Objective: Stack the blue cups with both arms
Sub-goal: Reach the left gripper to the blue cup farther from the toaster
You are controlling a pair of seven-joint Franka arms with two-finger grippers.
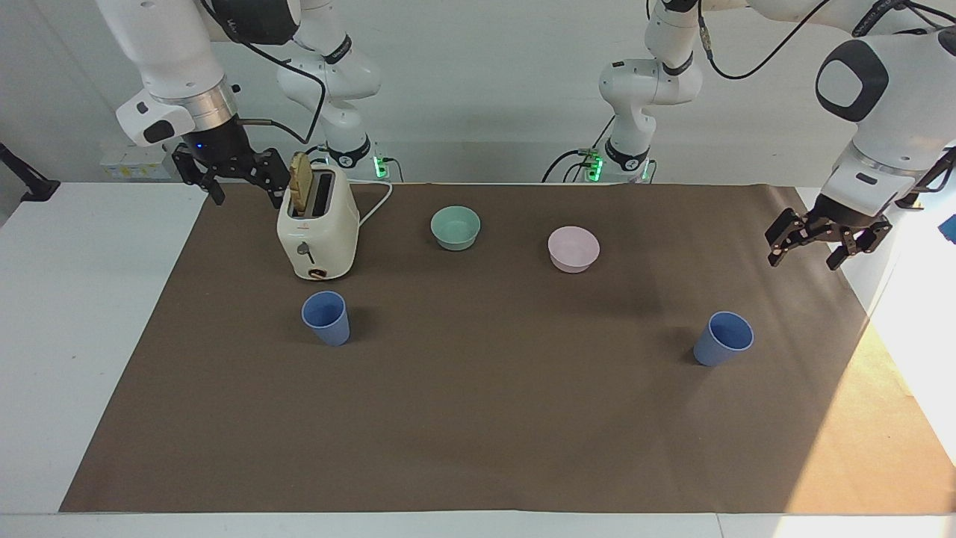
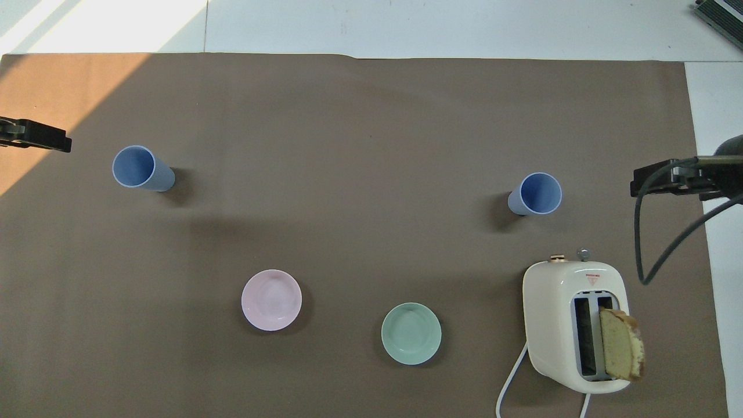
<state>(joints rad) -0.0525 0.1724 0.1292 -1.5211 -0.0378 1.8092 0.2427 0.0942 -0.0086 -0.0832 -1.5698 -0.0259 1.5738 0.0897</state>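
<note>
Two blue cups stand upright on the brown mat, far apart. One cup (image 1: 723,338) (image 2: 142,168) is toward the left arm's end. The other cup (image 1: 326,317) (image 2: 536,194) is toward the right arm's end, just in front of the toaster. My left gripper (image 1: 801,261) hangs open and empty over the mat's edge at its own end, apart from the nearby cup; one of its fingers (image 2: 43,138) shows in the overhead view. My right gripper (image 1: 249,200) waits open and empty in the air beside the toaster's top.
A cream toaster (image 1: 317,228) (image 2: 574,325) holds a slice of bread (image 1: 301,183) upright, its white cord (image 1: 377,205) trailing toward the robots. Nearer to the robots than the cups sit a teal bowl (image 1: 455,227) (image 2: 411,333) and a pink bowl (image 1: 573,248) (image 2: 271,300).
</note>
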